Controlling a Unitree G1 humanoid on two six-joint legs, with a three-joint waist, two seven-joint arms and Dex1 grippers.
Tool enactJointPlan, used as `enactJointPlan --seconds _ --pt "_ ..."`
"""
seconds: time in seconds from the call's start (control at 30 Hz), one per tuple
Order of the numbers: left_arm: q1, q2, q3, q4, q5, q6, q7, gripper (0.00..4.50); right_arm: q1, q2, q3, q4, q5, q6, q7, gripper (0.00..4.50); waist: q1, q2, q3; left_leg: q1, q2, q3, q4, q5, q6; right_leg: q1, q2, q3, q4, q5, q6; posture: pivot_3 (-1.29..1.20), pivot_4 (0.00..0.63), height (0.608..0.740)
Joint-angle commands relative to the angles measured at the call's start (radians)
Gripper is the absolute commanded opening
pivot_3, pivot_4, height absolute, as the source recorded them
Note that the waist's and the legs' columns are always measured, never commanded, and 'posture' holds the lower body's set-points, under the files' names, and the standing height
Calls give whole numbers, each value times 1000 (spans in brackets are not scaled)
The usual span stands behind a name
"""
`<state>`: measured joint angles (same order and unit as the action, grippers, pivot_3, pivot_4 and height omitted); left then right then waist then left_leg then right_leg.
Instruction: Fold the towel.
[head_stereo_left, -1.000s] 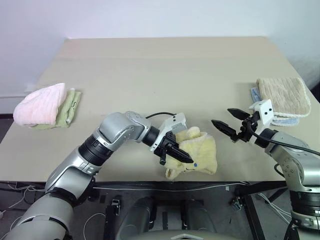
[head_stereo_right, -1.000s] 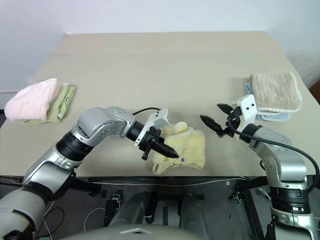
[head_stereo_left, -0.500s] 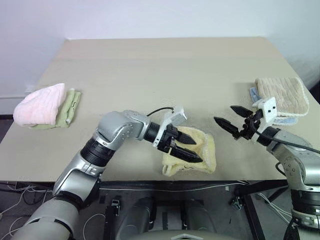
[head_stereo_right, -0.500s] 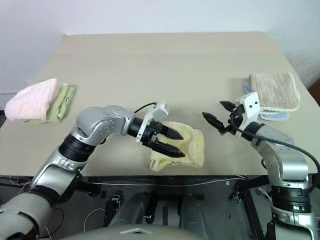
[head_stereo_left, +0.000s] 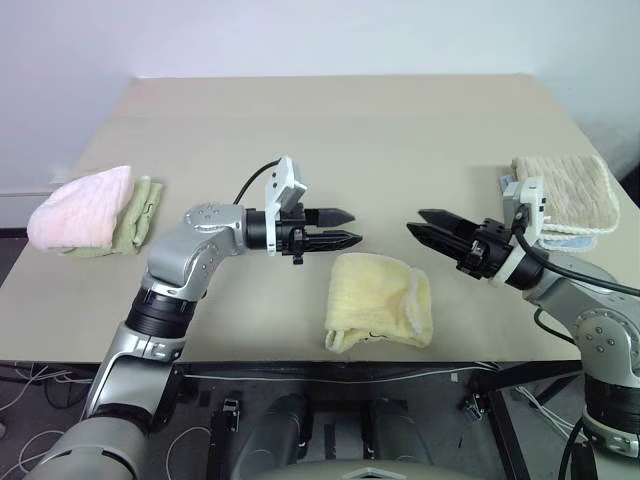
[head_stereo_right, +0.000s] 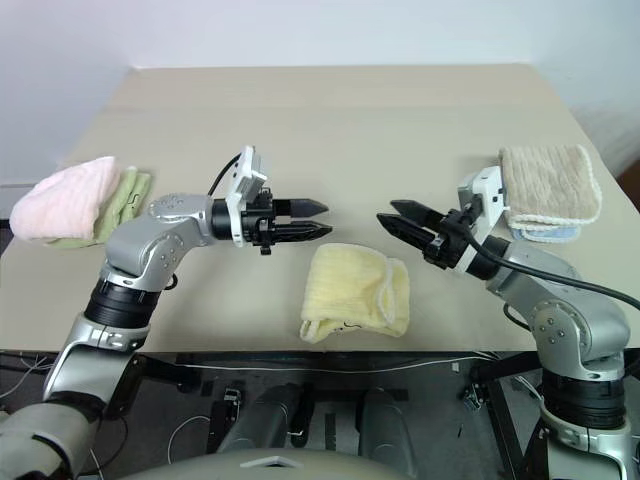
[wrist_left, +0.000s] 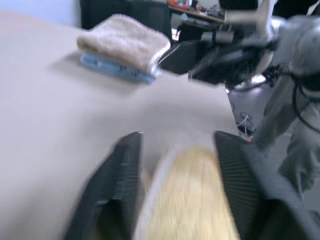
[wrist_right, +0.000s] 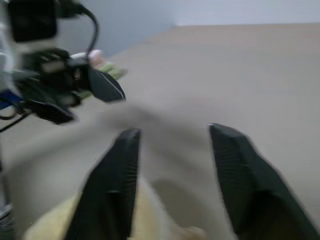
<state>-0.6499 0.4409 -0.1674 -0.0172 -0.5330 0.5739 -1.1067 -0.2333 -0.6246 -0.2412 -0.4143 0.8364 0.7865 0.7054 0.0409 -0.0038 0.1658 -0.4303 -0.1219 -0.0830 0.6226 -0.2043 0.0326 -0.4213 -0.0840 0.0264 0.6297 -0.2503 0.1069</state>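
Observation:
The pale yellow towel (head_stereo_left: 378, 300) lies folded in a small bundle near the table's front edge, and nothing touches it. My left gripper (head_stereo_left: 352, 226) hovers above and to the left of it, pointing level toward the right, open and empty. My right gripper (head_stereo_left: 415, 221) hovers above and to the right of the towel, pointing left at the other gripper, open with nothing between its fingers. The two grippers face each other across a short gap over the towel. In the left wrist view the towel (wrist_left: 195, 200) shows beyond the fingers (wrist_left: 120, 170).
A pink fluffy towel (head_stereo_left: 80, 208) rests on a green one (head_stereo_left: 142, 212) at the table's left edge. A beige ribbed towel (head_stereo_left: 565, 188) sits on a blue cloth at the right edge. The table's front edge (head_stereo_left: 300, 355) runs just below the yellow towel.
My left gripper let go of the towel, then rose and drew back to the left. My right gripper moved in toward the middle and its fingers narrowed. The towel dropped flat.

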Motion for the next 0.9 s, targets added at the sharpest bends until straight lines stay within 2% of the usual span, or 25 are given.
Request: enactJointPlan --seconds 0.03,0.07,0.13,0.27,0.4,0.5,0.63,0.73,0.8,0.9 --pt "7 -13 15 -72 -24 -18 -7 954 7 7 22 -51 35 5 12 489 0 0 0 0 0 0 0 0 0 0 0 0 0 0 0 0 150 740" --pt "14 -19 9 -81 -19 -29 -9 628 8 9 31 -54 37 6 12 150 0 0 0 0 0 0 1 0 0 1 0 0 0 0 0 0 150 740" --pt "21 -35 -2 -91 -8 -53 -13 29 12 9 53 -60 37 8 20 0 -2 0 0 0 0 0 2 -1 0 1 0 0 0 0 0 0 150 740" --pt "23 -54 -42 -72 42 -99 -11 29 21 -1 116 -62 -5 0 36 0 -3 0 0 0 0 0 2 0 1 1 0 0 0 0 0 0 150 740" --pt "78 -78 -153 27 136 -167 -36 29 67 4 230 15 -154 -72 38 0 -3 0 -1 1 0 0 2 0 1 1 0 0 0 0 0 0 150 740" --pt "118 -119 -207 165 223 -258 -13 29 98 32 262 81 -212 -125 37 0 -3 0 0 2 0 0 2 0 1 3 0 0 0 0 0 0 150 740" --pt "144 -231 -186 254 203 -221 49 29 134 20 372 202 -376 -205 40 0 0 0 -1 2 0 -1 4 -1 1 2 0 -1 0 0 0 0 150 740" --pt "146 -237 -229 307 296 -332 51 29 134 24 370 221 -384 -220 61 0 -2 0 -2 6 0 -1 6 -3 0 8 0 -2 0 -1 -1 0 150 740" --pt "144 -252 -214 305 286 -330 49 29 121 21 354 222 -379 -225 76 0 -2 0 -2 11 0 -2 6 -3 0 14 0 -3 -1 -2 -3 0 150 740" --pt "135 -257 -184 287 259 -312 37 0 92 19 314 224 -354 -221 93 574 -3 -1 -2 12 0 -2 7 -3 0 16 0 -3 -2 -2 -3 0 150 740"
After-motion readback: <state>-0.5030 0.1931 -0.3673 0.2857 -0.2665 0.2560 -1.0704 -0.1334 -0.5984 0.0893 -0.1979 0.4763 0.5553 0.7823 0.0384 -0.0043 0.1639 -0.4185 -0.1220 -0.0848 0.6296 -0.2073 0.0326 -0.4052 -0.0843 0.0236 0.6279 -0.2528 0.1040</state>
